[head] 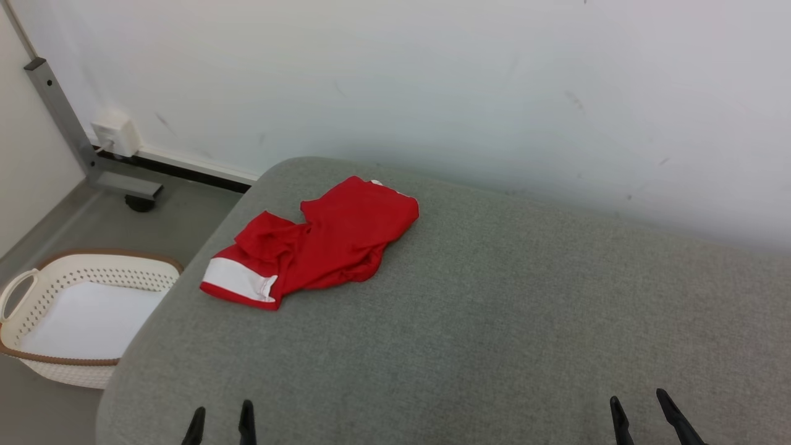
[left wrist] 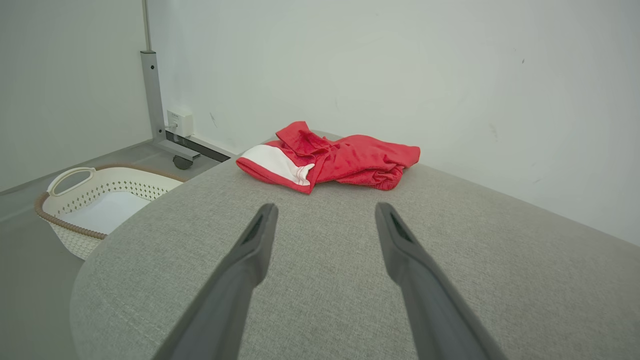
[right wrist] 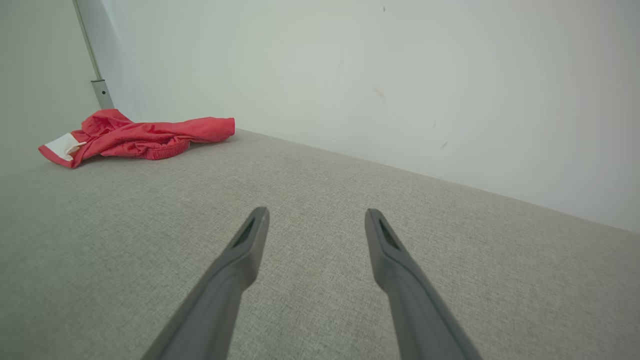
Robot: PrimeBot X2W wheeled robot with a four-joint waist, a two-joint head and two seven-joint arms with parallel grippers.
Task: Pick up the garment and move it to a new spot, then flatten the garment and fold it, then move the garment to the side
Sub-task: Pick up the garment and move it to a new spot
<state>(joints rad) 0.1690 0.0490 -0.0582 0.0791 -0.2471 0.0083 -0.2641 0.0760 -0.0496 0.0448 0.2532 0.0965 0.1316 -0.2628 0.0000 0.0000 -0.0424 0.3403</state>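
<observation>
A crumpled red garment (head: 321, 242) with a white band lies on the grey cushioned surface (head: 482, 321), near its far left corner. In the left wrist view the garment (left wrist: 340, 157) is straight ahead, well beyond the fingertips. From the right wrist it shows as a low heap (right wrist: 135, 136) far off to the left. My left gripper (head: 222, 413) is open at the near left edge, nothing between its fingers. My right gripper (head: 639, 402) is open at the near right, far from the garment.
A white perforated laundry basket (head: 74, 309) with a brown rim stands on the floor left of the surface. A metal post on a wheeled foot (head: 68, 123) and a wall socket box (head: 116, 131) are behind it. A pale wall (head: 494, 93) runs along the far edge.
</observation>
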